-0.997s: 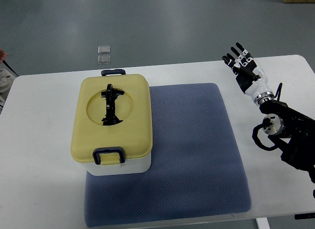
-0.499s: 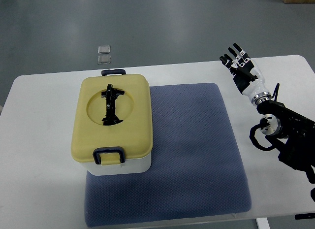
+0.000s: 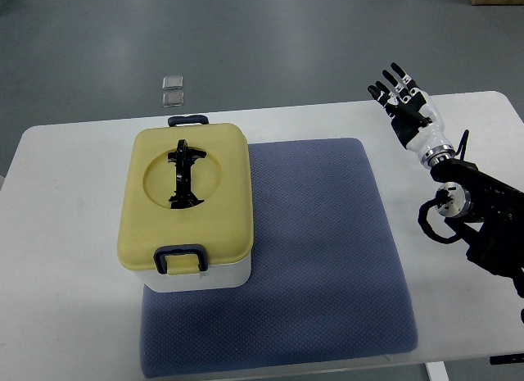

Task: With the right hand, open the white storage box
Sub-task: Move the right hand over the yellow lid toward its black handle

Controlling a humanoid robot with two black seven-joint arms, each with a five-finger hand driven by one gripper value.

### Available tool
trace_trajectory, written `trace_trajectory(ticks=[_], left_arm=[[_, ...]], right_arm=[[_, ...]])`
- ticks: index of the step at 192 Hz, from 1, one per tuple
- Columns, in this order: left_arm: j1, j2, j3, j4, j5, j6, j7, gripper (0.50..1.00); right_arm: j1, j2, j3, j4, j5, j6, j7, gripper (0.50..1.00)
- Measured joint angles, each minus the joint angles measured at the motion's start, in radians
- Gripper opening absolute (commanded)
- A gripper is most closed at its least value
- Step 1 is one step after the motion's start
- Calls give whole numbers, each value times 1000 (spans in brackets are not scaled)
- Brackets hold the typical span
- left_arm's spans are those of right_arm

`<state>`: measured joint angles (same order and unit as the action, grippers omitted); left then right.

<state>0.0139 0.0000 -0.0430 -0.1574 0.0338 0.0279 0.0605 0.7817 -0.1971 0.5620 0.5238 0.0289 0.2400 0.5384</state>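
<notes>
The right hand [image 3: 407,105] is hovering above the far right part of the counter [image 3: 74,258], fingers spread apart and holding nothing, its arm coming in from the right edge. Compared with half a second ago, the hand is sitting slightly further right and a touch higher in the picture, and the forearm behind it is angling a little differently; a second ago it was near much the same spot, so it is drifting about rather than closing in. I judge that the reach toward the box is not really under way yet, and the task is standing at its very start. The white storage box [image 3: 187,209] is resting well to the left of the hand and nearer the robot, with a stretch of the blue-grey mat [image 3: 319,258] lying between them; the box is sitting on the mat's left edge. Its yellow lid [image 3: 221,192] is lying flat and closed, with a dark latch [image 3: 181,259] at the side nearest the robot, another dark latch [image 3: 188,119] at the far side, and a black handle [image 3: 183,174] folded into the round recess on top. No brand, label or writing is showing anywhere legible. The left hand is not showing.
</notes>
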Motion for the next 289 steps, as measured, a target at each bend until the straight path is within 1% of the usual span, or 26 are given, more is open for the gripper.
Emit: trace_trajectory(ticks=[28,47,70,91,111,130,150,172,196,223,251,289], left_arm=[[0,0,0,0,0,0,0,1000],[0,0,0,0,0,0,0,1000],[0,0,0,0,0,0,0,1000],[0,0,0,0,0,0,0,1000],[0,0,0,1,0,0,0,1000],[0,0,0,1,0,0,0,1000],[0,0,0,1,0,0,0,1000],[0,0,0,1,0,0,0,1000],[0,0,0,1,0,0,0,1000],[0,0,0,0,0,0,1,1000],[0,0,0,0,0,0,0,1000],[0,0,0,0,0,0,0,1000]], right_arm=[[33,-7,-38,0,-10,-8,0,934],[89,-43,-153,0,-11,-10,5,934],[185,-93,-343,4,-11,-11,31,934],[306,-145,-528,16,-21,-4,62,934],[447,-185,-689,54,-83,5,71,932],[579,-211,-775,119,-199,3,72,932],[699,-218,-814,196,-368,1,73,932],[808,-200,-819,250,-562,5,73,930],[914,-158,-821,315,-725,6,73,930],[1003,-107,-822,395,-897,9,73,930],[1040,-41,-823,448,-1032,28,73,930],[1042,52,-824,458,-1199,42,73,928]])
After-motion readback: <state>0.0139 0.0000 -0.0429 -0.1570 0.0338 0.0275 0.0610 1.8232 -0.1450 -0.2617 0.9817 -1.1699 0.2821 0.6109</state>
